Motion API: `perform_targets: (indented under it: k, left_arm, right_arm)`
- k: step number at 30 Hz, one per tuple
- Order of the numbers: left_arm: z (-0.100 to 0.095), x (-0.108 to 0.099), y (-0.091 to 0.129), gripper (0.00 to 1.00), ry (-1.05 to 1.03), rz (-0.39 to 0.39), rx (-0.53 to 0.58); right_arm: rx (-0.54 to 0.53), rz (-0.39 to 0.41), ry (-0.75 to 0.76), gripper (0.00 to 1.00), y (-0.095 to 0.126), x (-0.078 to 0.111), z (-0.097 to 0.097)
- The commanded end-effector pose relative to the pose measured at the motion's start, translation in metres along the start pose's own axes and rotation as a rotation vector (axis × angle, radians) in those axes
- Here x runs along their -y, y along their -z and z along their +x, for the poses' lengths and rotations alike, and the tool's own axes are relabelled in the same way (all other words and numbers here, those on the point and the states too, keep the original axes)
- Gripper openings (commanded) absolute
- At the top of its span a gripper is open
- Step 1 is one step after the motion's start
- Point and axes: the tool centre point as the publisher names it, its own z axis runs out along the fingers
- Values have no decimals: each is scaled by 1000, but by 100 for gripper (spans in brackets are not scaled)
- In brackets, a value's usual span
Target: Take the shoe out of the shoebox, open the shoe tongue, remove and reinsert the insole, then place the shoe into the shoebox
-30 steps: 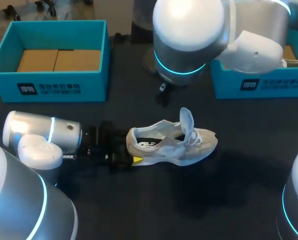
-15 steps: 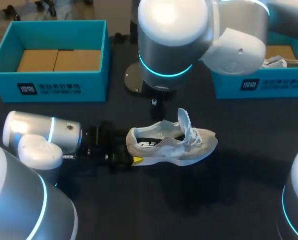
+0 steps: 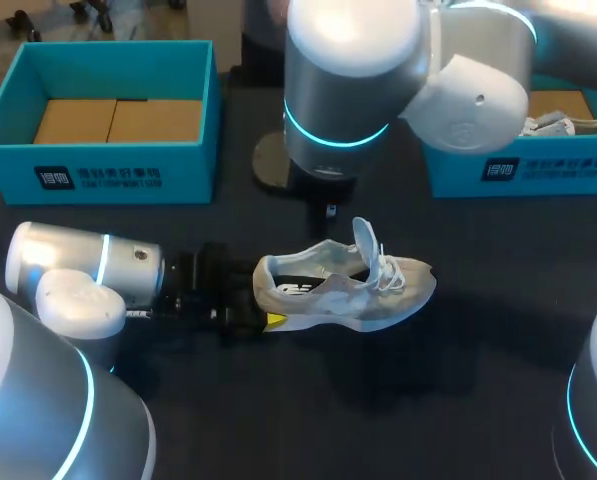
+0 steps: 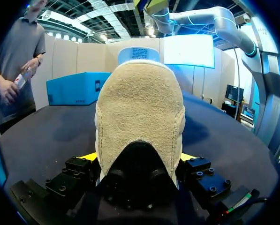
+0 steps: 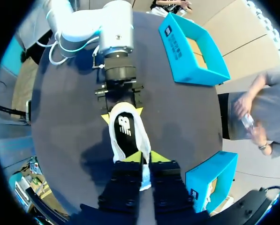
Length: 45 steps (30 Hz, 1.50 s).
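Note:
A pale grey-white shoe [image 3: 348,288] stands on its sole in the middle of the dark table, its tongue [image 3: 364,238] standing up. My left gripper [image 3: 261,302] comes in low from the left; its fingers touch both sides of the heel [image 4: 139,98], one yellow tip [image 4: 89,157] on each side. My right arm hangs over the shoe from the back right. My right gripper [image 5: 146,158] is nearly shut above the white tongue [image 5: 146,174], with the black insole [image 5: 124,127] ahead of it.
A teal shoebox [image 3: 98,168] with brown cardboard inside stands at the back left. A second teal box [image 3: 523,172] at the back right holds another shoe [image 3: 578,125]. My right arm's large body hides the table behind the shoe.
My right arm has swung left and down over the shoe, and its gripper has gone from open to nearly shut above the tongue. The left arm and the shoe have stayed put.

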Motion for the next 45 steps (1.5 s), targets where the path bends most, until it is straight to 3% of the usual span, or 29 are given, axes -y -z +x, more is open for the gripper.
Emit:
perform_targets:
  k: [1, 16, 17, 23, 30, 45]
  left_arm:
    - [1, -1, -2, 0, 0, -3, -1]
    - [1, -1, -2, 0, 0, -3, -1]
    - [1, -1, -2, 0, 0, -3, -1]
    - [1, -1, -2, 0, 0, -3, -1]
    - [1, -1, -2, 0, 0, -3, -1]
    - [1, -1, -2, 0, 0, -3, -1]
  right_arm:
    - [1, -4, 0, 0, 0, 2, 0]
    - [1, -4, 0, 0, 0, 2, 0]
    - [4, 21, 20, 0, -7, 1, 3]
    - [-38, -18, 43, 0, -41, 6, 16]
    - [-115, -3, 81, 0, -74, 9, 22]
    - [-238, 16, 173, 0, -122, 6, 25]
